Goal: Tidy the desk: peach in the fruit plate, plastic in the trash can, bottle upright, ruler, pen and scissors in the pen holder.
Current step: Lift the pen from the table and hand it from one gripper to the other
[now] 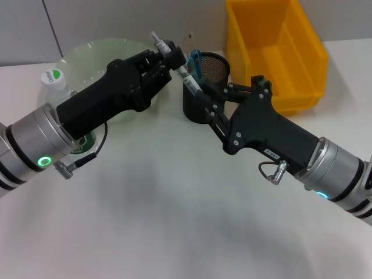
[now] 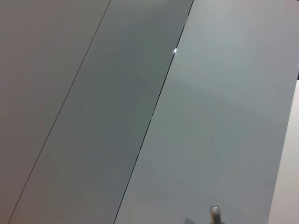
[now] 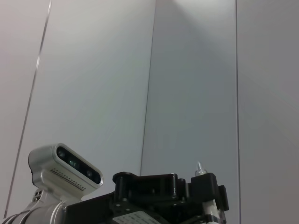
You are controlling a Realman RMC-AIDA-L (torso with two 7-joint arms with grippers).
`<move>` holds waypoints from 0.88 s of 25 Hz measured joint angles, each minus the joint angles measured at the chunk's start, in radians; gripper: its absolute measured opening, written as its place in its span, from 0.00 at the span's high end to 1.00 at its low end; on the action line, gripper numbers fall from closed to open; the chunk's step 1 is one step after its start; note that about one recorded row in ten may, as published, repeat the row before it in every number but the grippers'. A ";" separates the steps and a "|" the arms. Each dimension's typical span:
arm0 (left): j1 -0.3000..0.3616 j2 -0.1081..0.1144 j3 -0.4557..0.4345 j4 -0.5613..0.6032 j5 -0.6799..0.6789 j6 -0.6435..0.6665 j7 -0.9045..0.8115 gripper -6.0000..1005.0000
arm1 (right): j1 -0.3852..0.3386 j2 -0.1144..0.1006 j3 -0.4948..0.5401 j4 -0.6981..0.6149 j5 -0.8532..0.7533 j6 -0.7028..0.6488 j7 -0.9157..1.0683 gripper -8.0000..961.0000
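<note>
Both arms meet high over counter [image 1: 174, 221]. Left tool [image 1: 168, 58] clamps pen [image 1: 174, 61] above holder [image 1: 206, 87]; right tool [image 1: 218, 104], jaws nearly closed, grips pen too. Bottle [image 1: 53, 81], plate [image 1: 93, 52], bin [image 1: 279, 52] behind.

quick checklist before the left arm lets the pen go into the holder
1. Pen held by left gripper: ok.
2. Pen tip over the pen holder mouth: no, it points up and away.
3. Holder steadied by right gripper: no, fingers grip the pen.
4. Scissors already inside: ok.
5. Bottle upright: ok.
6. Peach in fruit plate: cannot tell, arm blocks it.
</note>
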 joint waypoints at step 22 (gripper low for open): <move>-0.009 0.000 -0.003 0.003 0.000 -0.002 -0.018 0.84 | -0.004 0.000 0.015 -0.011 0.002 0.000 0.000 0.88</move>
